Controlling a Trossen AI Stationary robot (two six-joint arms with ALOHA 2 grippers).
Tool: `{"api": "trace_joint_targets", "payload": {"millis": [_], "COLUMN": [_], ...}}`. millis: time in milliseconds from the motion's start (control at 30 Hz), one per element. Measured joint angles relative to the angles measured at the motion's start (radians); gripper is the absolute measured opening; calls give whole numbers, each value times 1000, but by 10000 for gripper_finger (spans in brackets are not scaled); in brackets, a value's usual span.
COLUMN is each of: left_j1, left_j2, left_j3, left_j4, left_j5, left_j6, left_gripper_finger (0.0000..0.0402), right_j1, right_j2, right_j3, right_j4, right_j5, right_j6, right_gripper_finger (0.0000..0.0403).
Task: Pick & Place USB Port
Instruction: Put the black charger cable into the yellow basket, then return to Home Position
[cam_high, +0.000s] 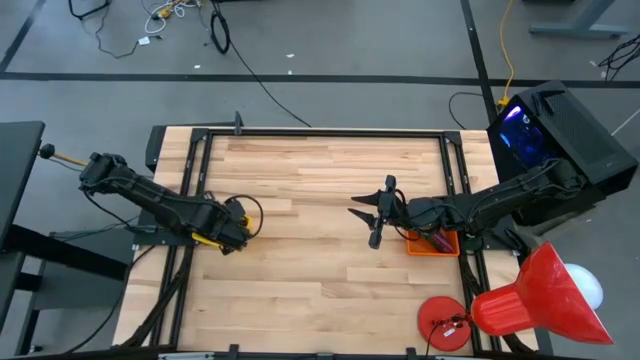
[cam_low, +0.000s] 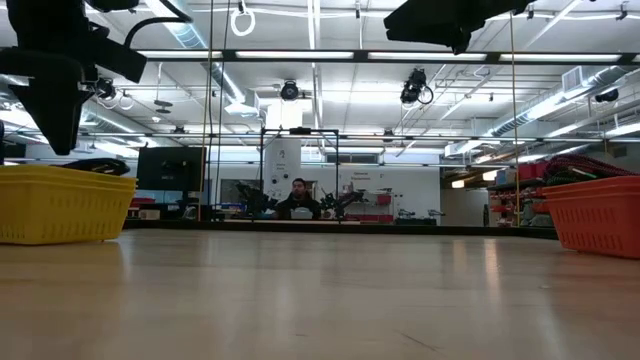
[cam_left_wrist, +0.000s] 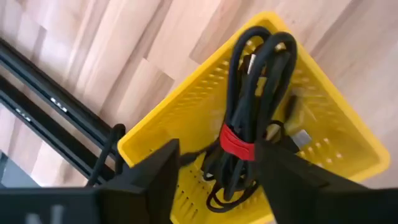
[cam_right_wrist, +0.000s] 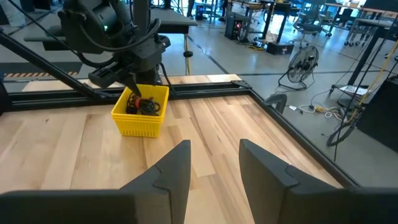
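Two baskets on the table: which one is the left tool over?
The yellow basket holding the black cable bundle; left tool hangs over it. The orange basket sits under the right arm.

Both arms are dark, jointed links with black cables looped along them. The left tool (cam_left_wrist: 214, 171) and right tool (cam_right_wrist: 214, 163) each end in two matte black, angular fingers.
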Motion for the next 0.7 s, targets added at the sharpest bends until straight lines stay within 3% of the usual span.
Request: {"api": "trace_joint_targets", "payload": {"millis": [133, 300, 500, 700], "left_j1": [0, -1, -19, -56], "left_j2": [0, 0, -32, -181], "left_j3": [0, 0, 0, 0], "left_j4": [-1, 37, 187, 312], "left_j5": [-13, -64, -223, -448], "left_j6": [-19, 29, 206, 345], "left_gripper_finger": [240, 240, 236, 236], "right_j1": [0, 0, 0, 0], "right_j2": [0, 0, -13, -139], "right_j3": [0, 0, 0, -3], "right_j4": [-2, -7, -18, -137], "right_j5": [0, 0, -9, -26], "right_j6": [2, -13, -60, -74], "right_gripper_finger": [139, 139, 139, 139]}}
